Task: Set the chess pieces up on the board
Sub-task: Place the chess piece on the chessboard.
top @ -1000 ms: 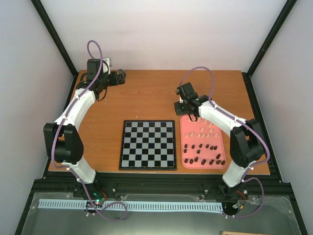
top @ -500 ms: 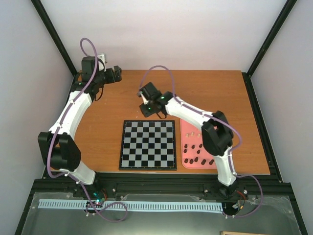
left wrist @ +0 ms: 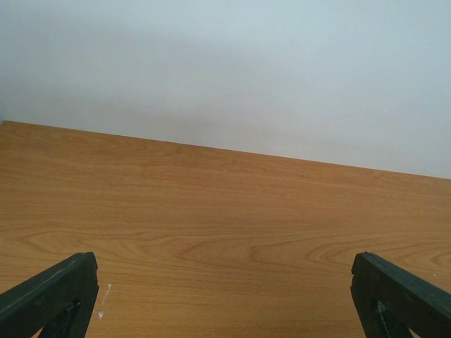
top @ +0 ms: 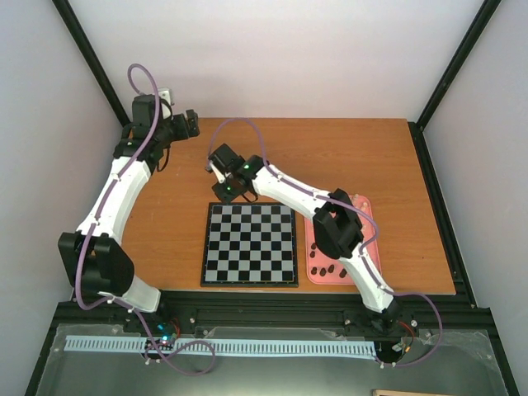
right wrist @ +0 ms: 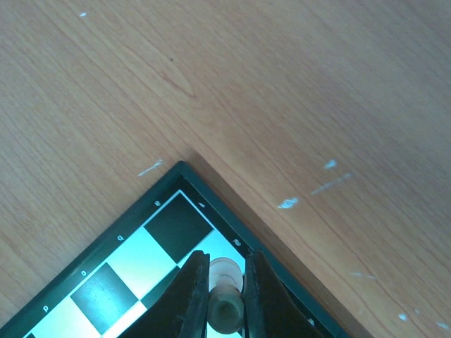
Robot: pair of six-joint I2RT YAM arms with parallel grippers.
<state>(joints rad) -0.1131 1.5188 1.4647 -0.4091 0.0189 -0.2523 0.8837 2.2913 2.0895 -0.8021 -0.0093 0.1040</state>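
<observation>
Over the far left corner of the board [top: 251, 244], the right gripper [top: 225, 191] pinches a pale chess piece [right wrist: 225, 278] upright between nearly closed fingers, just above the corner squares. It should probably descend straight, centre the piece on one square inside the black border, then part its fingers slightly and lift vertically so nothing tips. No other pieces show on the squares, so nothing crowds the spot. Dark pieces [top: 330, 269] lie in the pink tray [top: 373, 239] beside the board, partly hidden under the right arm. The left gripper [top: 190, 124] hangs wide apart and empty, well away.
</observation>
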